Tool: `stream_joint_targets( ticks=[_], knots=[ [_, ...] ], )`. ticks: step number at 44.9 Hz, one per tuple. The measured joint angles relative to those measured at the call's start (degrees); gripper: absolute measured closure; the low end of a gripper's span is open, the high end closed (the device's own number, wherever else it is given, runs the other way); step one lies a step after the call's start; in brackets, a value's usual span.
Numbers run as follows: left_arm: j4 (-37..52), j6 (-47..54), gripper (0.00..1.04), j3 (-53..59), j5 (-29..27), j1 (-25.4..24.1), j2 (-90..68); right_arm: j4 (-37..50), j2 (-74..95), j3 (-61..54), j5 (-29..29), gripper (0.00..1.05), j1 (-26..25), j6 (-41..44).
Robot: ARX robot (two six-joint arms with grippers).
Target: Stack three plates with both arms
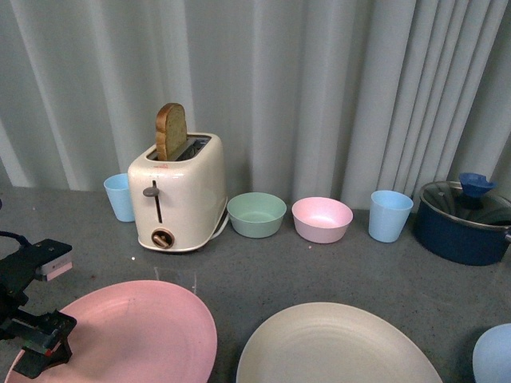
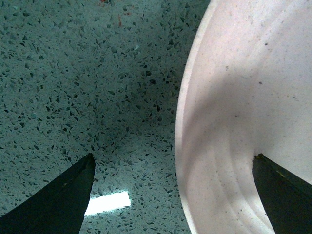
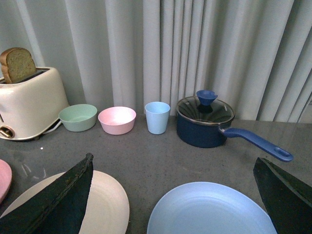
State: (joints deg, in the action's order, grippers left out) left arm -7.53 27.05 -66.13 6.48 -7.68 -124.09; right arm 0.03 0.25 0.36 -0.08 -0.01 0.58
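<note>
Three plates lie at the near side of the grey table. The pink plate is at the left, the cream-beige plate in the middle, and the light blue plate is cut off at the right edge. My left gripper is open at the pink plate's left rim. In the left wrist view the gripper straddles that rim, one finger over the plate and one over the table. My right gripper is open and empty above the light blue plate, with the cream-beige plate beside it. It does not show in the front view.
A cream toaster with a bread slice stands at the back left, a blue cup beside it. A green bowl, pink bowl, second blue cup and lidded blue pot line the back. Curtains hang behind.
</note>
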Motion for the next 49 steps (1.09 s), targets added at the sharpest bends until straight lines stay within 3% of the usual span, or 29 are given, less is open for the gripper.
stream_joint_targets(
  ticks=[4,24,32,35,49],
  knots=[
    [0.2,0.2,0.07,0.0,0.2,-0.2,-0.3,0.0,0.0,0.0,0.0,0.07,0.0,0.0],
    [1.6,0.3,0.66,-0.4,-0.1,-0.1,-0.8,0.0,0.0,0.0,0.0,0.07,0.0,0.0],
    [1.6,-0.2,0.95,-0.5,0.6,-0.2,-0.3,0.0,0.0,0.0,0.0,0.07,0.0,0.0],
    [1.5,-0.5,1.00,-0.6,1.1,-0.2,0.0,0.0,0.0,0.0,0.0,0.07,0.0,0.0],
    [-7.9,-3.8,1.00,-3.6,5.1,-0.1,0.9,0.0,0.0,0.0,0.0,0.07,0.0,0.0]
  ],
)
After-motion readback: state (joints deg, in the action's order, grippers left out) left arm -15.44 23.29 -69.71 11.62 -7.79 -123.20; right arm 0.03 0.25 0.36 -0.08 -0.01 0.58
